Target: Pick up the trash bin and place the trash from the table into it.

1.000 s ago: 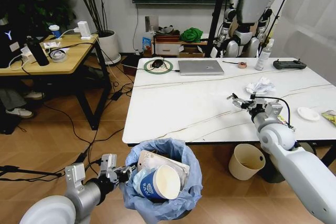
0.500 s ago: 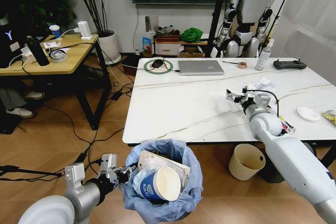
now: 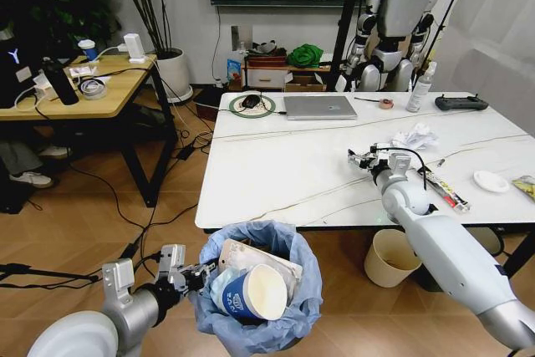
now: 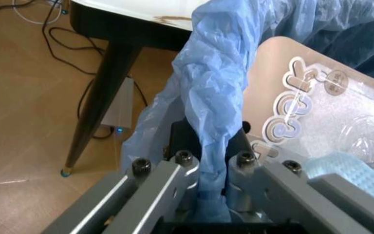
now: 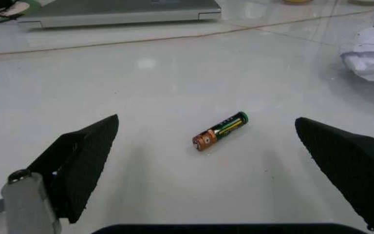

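right gripper (image 3: 358,159): slid leftward over the bench (image 3: 276,173), away from the crumpled tissue (image 3: 415,136) | jaws spread wide, now framing a battery (image 5: 220,131) | wrapper (image 3: 445,191) now uncovered

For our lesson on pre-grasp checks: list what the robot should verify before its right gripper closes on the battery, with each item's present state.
1. Right gripper open: ok.
2. Battery lies between its fingers, untouched: ok.
3. Battery flat on the table, apart from the tissue wad: ok.
4. Left gripper shut on the trash bin's bag rim: ok.
5. Bin has room: cannot tell; a blue paper cup already sits high.
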{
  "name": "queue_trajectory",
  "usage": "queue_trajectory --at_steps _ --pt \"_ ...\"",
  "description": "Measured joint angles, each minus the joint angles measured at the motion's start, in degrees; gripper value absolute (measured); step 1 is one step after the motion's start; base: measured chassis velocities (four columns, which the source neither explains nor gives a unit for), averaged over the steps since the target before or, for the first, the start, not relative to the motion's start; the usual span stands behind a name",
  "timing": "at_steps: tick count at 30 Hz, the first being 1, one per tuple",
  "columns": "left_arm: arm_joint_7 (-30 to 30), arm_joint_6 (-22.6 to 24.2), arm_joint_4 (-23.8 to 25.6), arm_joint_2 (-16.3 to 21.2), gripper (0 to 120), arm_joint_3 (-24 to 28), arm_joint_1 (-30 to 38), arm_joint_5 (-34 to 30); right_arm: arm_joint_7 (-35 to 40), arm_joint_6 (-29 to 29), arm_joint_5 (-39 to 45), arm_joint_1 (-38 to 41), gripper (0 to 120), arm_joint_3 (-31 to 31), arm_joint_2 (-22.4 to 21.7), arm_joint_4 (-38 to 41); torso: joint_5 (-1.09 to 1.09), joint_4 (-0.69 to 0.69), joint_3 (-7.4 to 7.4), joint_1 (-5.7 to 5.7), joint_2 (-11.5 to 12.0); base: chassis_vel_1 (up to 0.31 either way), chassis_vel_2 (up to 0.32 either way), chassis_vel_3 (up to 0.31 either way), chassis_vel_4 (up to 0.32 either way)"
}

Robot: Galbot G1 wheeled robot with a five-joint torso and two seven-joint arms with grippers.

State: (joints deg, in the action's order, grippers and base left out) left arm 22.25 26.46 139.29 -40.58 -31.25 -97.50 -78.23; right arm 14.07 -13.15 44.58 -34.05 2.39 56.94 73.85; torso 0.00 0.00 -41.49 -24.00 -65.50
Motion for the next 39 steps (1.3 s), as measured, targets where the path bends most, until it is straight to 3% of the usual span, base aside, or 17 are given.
queue_trajectory --at_steps 3,9,30,39 --pt "-0.01 -0.02 -0.18 -0.01 0 0.07 0.17 0.0 -0.19 0.02 -0.13 0.02 98 -0.19 0.17 -0.6 0.0 0.0 0.0 0.0 0.0 0.0 0.0 0.0 0.0" --pt "-0.03 -0.06 -0.43 -0.02 0 0.23 0.53 -0.04 -0.69 0.52 -0.37 0.19 81 -0.22 0.82 -2.23 0.0 0.0 0.0 0.0 0.0 0.0 0.0 0.0 0.0" --pt "-0.15 -0.24 -0.99 -0.18 0 0.4 1.18 -0.08 -0.49 0.76 0.11 -0.48 2 -0.34 0.1 -1.59 0.0 0.0 0.01 0.0 0.0 0.0 0.0 0.0 0.0" --pt "-0.15 -0.3 -0.92 -0.55 0 0.59 1.12 0.19 -0.63 1.3 0.27 -2.05 0 0.03 -1.39 0.83 0.01 0.02 0.0 0.0 0.0 0.0 0.0 0.0 0.0"
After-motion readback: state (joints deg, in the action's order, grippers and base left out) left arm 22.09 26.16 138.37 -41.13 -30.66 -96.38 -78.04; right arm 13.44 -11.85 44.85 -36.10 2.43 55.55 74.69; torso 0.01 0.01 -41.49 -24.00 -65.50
